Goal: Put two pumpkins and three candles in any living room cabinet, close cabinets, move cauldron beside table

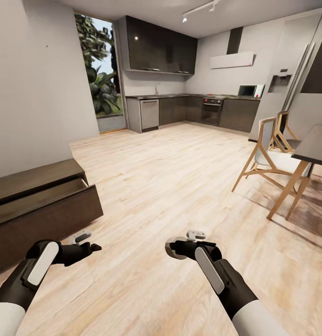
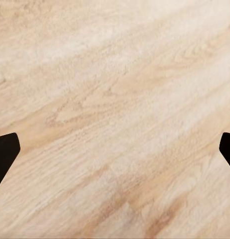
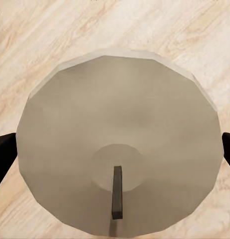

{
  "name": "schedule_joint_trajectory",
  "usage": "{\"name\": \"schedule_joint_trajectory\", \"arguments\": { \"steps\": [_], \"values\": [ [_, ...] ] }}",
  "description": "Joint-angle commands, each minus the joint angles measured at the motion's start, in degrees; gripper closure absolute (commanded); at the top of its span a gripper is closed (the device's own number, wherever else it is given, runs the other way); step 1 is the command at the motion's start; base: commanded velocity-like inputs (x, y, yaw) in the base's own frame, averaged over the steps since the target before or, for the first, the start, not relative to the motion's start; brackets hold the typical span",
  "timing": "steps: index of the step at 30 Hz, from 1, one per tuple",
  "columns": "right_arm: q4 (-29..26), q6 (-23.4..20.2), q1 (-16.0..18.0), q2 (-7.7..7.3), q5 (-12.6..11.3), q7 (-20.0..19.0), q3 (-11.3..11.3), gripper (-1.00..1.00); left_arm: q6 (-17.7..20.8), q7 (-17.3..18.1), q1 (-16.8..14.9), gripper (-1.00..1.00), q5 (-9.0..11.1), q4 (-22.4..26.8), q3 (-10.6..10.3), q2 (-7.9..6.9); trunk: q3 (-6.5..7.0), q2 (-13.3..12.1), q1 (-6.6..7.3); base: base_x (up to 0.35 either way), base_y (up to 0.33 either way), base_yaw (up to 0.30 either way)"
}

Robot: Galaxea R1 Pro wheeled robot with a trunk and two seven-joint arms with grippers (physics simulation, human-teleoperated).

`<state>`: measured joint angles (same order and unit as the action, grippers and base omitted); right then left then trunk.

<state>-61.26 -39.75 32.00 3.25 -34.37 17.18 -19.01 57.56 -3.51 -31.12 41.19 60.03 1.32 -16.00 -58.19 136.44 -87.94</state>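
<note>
The right hand (image 1: 179,247) holds a candle (image 3: 119,159) between its fingers; the left hand (image 1: 88,245) hangs wide and empty. The cabinet (image 1: 39,210) drawer stands open, so a loose grip could drop the candle onto the floor (image 1: 179,186) short of it.

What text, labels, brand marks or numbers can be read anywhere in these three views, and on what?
None can be read.
Microwave: no legible mark; too small to tell.
Oven: control panel shows red spots, no readable characters.
Fridge: dispenser panel is blank at this size.
Candle in the right hand: plain grey top with a dark wick, no label.
Cabinet, with its drawer open: bare dark wood.
</note>
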Motion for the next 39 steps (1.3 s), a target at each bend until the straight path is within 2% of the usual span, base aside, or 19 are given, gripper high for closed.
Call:
{"name": "schedule_joint_trajectory", "arguments": {
  "steps": [1, 10, 19, 28, 39],
  "values": [
    [0.01, 0.03, -0.01, 0.0, -0.15, 0.05, 0.01, 1.0, 0.0, 0.0, 0.0, -1.0, -0.02, 0.0, 0.0, 0.0, 0.14, -0.42, 0.22, 0.0, 0.0, 0.033],
    [0.09, -0.41, -0.01, 0.01, -0.18, 0.18, -0.06, 1.0, 0.01, -0.08, 0.0, -1.0, -0.03, 0.0, 0.0, 0.0, 1.1, -4.03, 2.2, 0.0, 0.0, 0.15],
    [0.09, -0.49, -0.01, 0.03, -0.33, 2.61, -0.13, 1.0, 0.01, -0.09, 0.0, -1.0, 0.03, 0.0, -0.01, 0.0, 2.09, -7.64, 4.18, 0.0, 0.0, 0.208],
    [0.09, -0.42, -0.01, 0.09, -0.35, 2.77, -0.15, 1.0, -0.17, 0.26, 0.0, -1.0, 0.27, 0.0, 0.08, 0.0, 1.56, -7.64, 4.18, 0.013, 0.0, 0.229],
    [0.16, -0.41, -0.01, 0.09, -0.35, 2.77, -0.15, 1.0, -0.16, 0.27, 0.0, -1.0, 0.27, 0.0, 0.0, 0.0, 0.99, -7.64, 4.18, 0.259, 0.0, 0.243]
  ]
}}
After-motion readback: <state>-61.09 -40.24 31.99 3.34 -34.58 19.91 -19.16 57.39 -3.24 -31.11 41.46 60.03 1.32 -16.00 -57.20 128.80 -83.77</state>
